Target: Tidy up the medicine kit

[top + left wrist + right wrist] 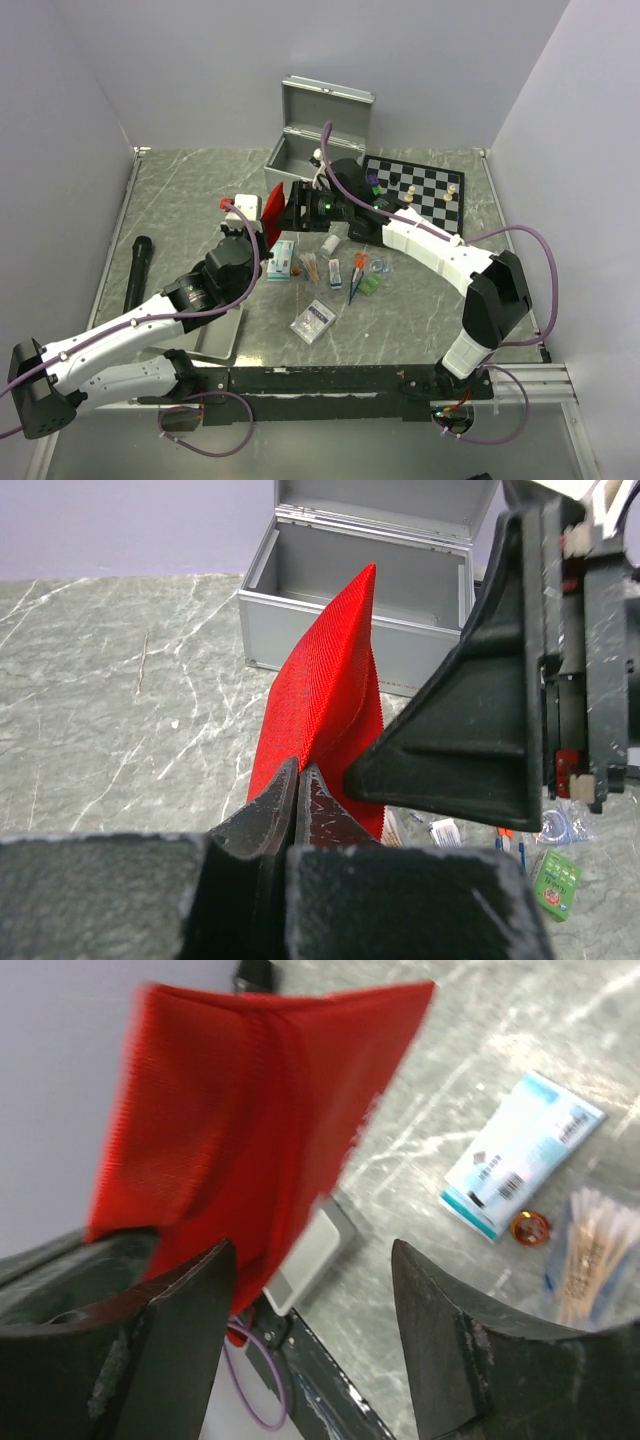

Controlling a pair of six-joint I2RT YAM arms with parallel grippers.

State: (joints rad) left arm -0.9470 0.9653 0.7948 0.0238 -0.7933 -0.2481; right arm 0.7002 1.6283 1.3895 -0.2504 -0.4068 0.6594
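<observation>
The medicine kit is a silver metal case standing at the back of the table with its lid up; the left wrist view shows its inside bare. My left gripper is shut on the lower edge of a red fabric pouch, held upright just in front of the kit. My right gripper is at the pouch's other side with its jaws apart. In the right wrist view the pouch hangs over the left finger, and nothing sits in the gap.
A chessboard with pieces lies right of the kit. Loose packets, a blister pack and cotton swabs lie mid-table. A shallow grey tray sits under my left arm. A black tube lies far left.
</observation>
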